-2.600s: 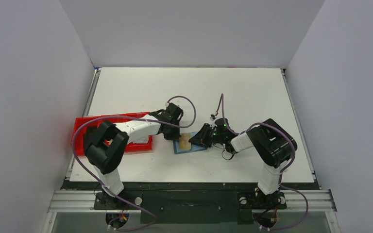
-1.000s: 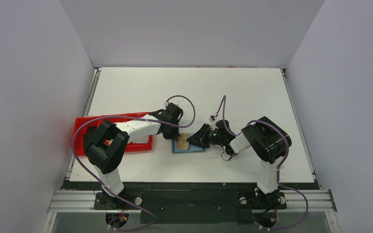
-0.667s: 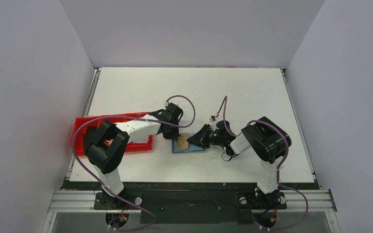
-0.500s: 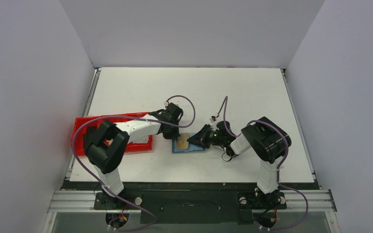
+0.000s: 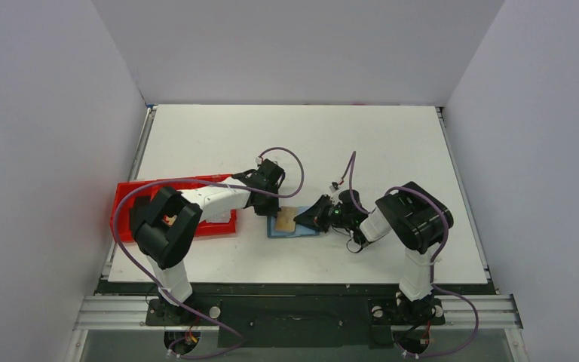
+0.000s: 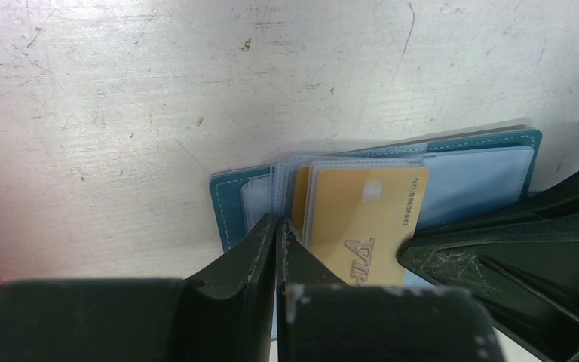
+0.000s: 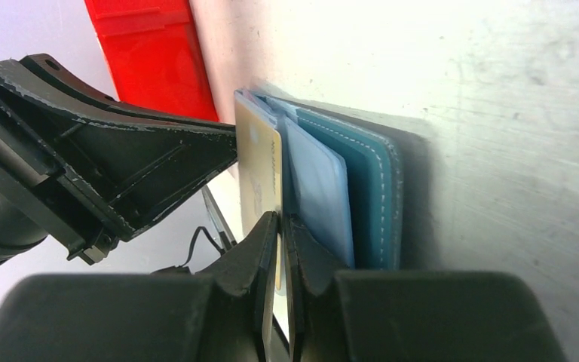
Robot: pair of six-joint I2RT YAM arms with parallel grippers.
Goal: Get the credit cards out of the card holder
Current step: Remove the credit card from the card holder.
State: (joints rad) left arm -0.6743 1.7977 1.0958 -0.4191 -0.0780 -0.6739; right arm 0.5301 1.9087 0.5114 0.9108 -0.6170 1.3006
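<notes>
Right gripper [image 7: 280,220] has just closed from part-open onto the edge of the gold credit card [image 6: 362,222], so we now have a pinch on it. The card still sits mostly in the open blue card holder [image 5: 305,231], flat on the table [image 5: 362,143] just right of the red tray [image 5: 124,202]. Left gripper [image 6: 279,226] stays shut, tips pressing on the holder's left side. We judge it ready for the pull; no grey card visible

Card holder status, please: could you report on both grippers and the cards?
Left gripper shut, tips at card holder edge. Right gripper shut on gold card, card partly inside holder. Nothing in the way.
</notes>
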